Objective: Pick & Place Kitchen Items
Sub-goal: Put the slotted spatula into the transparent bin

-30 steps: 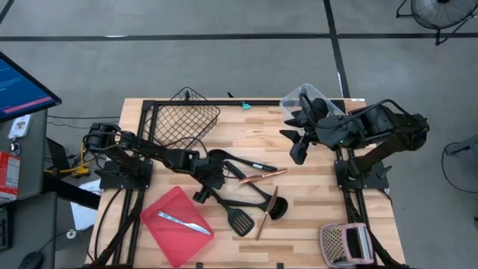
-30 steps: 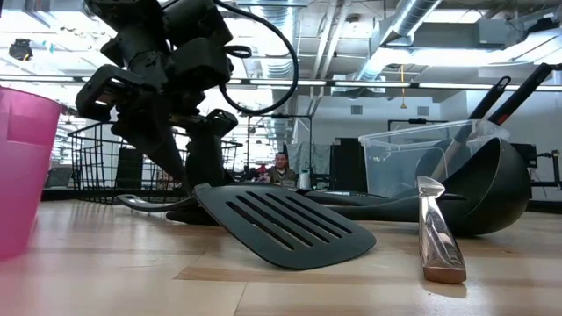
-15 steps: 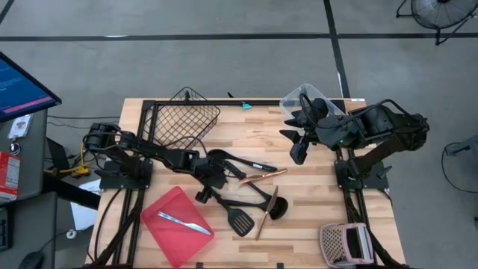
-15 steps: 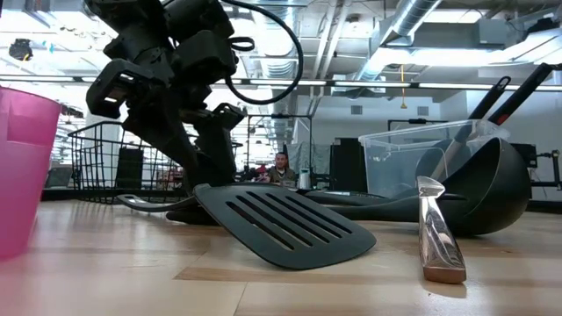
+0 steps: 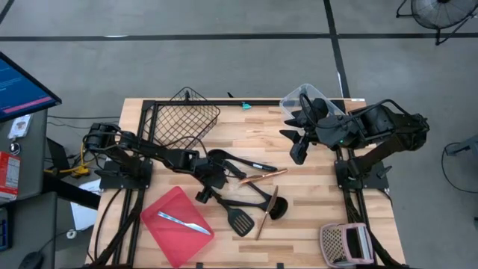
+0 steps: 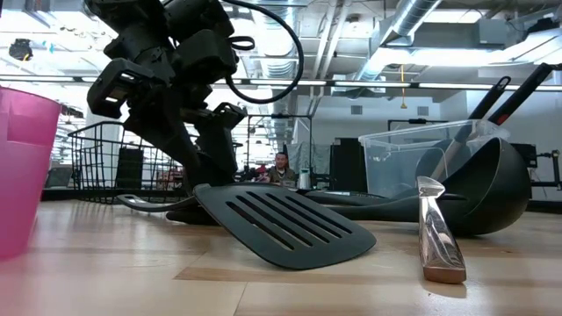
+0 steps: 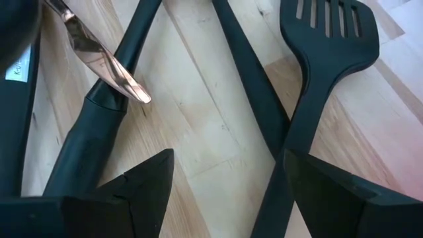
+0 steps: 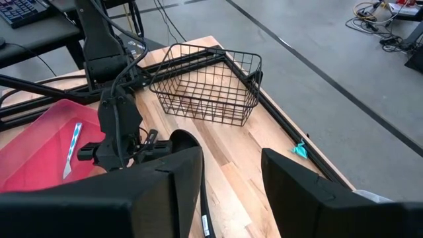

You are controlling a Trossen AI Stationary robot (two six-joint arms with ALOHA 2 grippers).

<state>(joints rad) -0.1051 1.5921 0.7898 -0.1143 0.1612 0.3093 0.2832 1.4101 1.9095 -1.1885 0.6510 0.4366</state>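
Note:
Several black long-handled utensils lie in a heap at mid-table: a slotted turner [image 5: 240, 222], a ladle [image 5: 276, 208] and a spoon [image 5: 220, 157], with copper-coloured cutlery [image 5: 263, 176] across them. My left gripper [image 5: 202, 196] is low over the heap's left end, open. In the left wrist view its fingers [image 7: 149, 188] straddle bare wood, and the turner's handle [image 7: 281, 165] runs beside one finger; whether it touches I cannot tell. A silver knife [image 5: 183, 221] lies in the red tray [image 5: 160, 232]. My right gripper [image 5: 299, 153] hangs high at the right, open and holding nothing [image 8: 231, 172].
A black wire basket [image 5: 183, 116] stands at the far left and a clear plastic tub [image 5: 314, 101] at the far right. A pink and white item [image 5: 343, 243] sits at the near right corner. Bare wood shows between the heap and the right edge.

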